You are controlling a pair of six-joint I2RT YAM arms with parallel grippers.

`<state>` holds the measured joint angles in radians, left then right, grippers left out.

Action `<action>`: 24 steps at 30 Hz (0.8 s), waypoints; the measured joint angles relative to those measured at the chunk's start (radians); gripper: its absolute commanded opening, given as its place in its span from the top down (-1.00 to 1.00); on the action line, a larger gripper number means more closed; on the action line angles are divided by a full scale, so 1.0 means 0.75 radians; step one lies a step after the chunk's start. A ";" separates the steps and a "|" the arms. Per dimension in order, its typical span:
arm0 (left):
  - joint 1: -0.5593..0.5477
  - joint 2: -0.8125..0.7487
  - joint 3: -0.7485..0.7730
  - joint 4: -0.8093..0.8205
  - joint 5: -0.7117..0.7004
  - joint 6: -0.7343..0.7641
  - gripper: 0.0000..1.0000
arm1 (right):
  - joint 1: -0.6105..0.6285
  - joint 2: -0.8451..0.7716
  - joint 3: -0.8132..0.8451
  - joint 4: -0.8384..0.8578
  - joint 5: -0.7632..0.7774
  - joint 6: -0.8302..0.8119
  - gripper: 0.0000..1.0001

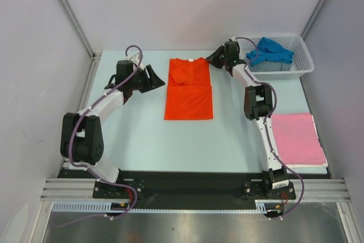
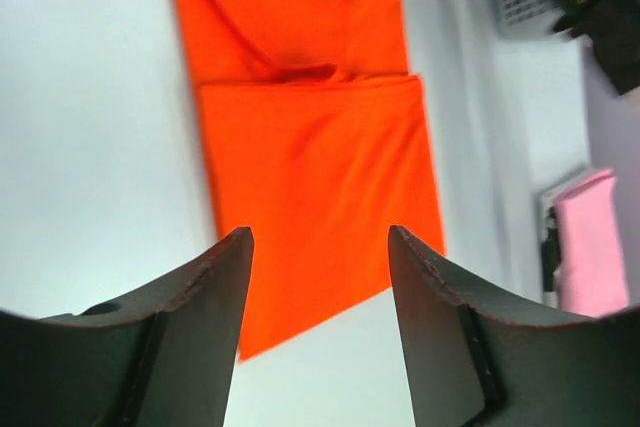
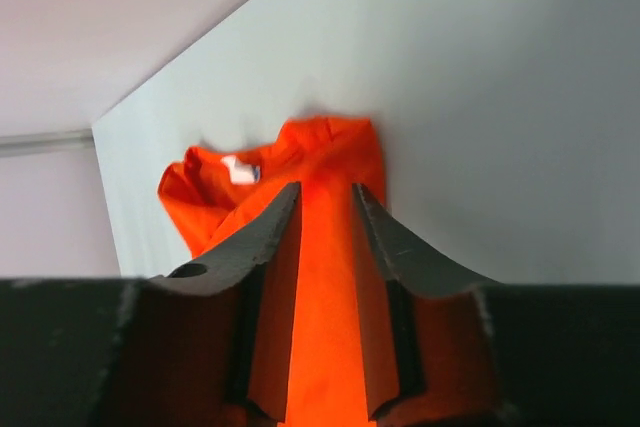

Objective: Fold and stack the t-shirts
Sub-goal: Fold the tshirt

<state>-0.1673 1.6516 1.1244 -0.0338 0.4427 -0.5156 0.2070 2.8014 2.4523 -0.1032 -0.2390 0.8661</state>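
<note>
- Orange-red t-shirt (image 1: 189,92) lies flat mid-counter (image 1: 136,135), folded into a long rectangle with its collar toward the far edge. A loose hump of cloth sits on its far left part.
- Left claw (image 1: 154,78) hangs just beside the shirt's left edge, up near the collar end. Its jaws are spread wide with nothing between them, and from its wrist camera the orange cloth lies out beyond the tips.
- Right claw (image 1: 214,57) sits at the shirt's far right corner, by the shoulder. Its jaws stand only a narrow gap apart, and orange cloth shows through that gap. I cannot tell whether the tips touch the cloth.
- Pink t-shirt (image 1: 298,138) lies folded at the near right of the counter, well apart from both claws.
- Blue t-shirt (image 1: 272,52) is crumpled in the white basket (image 1: 305,56) at the far right corner, near the right claw.
</note>
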 measured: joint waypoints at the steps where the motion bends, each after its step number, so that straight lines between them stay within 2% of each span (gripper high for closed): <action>1: 0.007 -0.030 -0.020 -0.033 -0.012 0.019 -0.29 | -0.002 -0.023 -0.003 -0.044 -0.010 -0.016 0.28; 3: 0.016 -0.077 -0.073 -0.090 -0.032 0.041 -0.30 | -0.002 -0.108 -0.027 -0.151 -0.033 -0.071 0.21; 7: 0.018 -0.157 -0.245 -0.182 -0.044 0.050 -0.33 | -0.002 -0.381 -0.179 -0.353 -0.087 -0.197 -0.06; 11: 0.018 -0.188 -0.366 -0.290 -0.032 0.048 -0.35 | 0.017 -0.716 -0.389 -0.531 -0.138 -0.360 -0.17; 14: 0.018 -0.188 -0.418 -0.322 -0.011 0.034 -0.37 | 0.031 -1.001 -0.704 -0.574 -0.230 -0.445 -0.21; 18: 0.018 -0.188 -0.485 -0.310 0.033 -0.017 -0.37 | 0.051 -1.297 -1.236 -0.526 -0.395 -0.488 -0.22; 21: 0.018 -0.184 -0.523 -0.285 0.053 -0.079 -0.35 | 0.068 -1.402 -1.589 -0.498 -0.486 -0.489 -0.20; 24: 0.017 -0.159 -0.529 -0.245 0.057 -0.141 -0.31 | 0.078 -1.417 -1.820 -0.472 -0.537 -0.478 -0.20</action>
<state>-0.1547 1.5326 0.7277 -0.2173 0.4858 -0.6212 0.2653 1.7390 1.0870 -0.4568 -0.6418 0.5079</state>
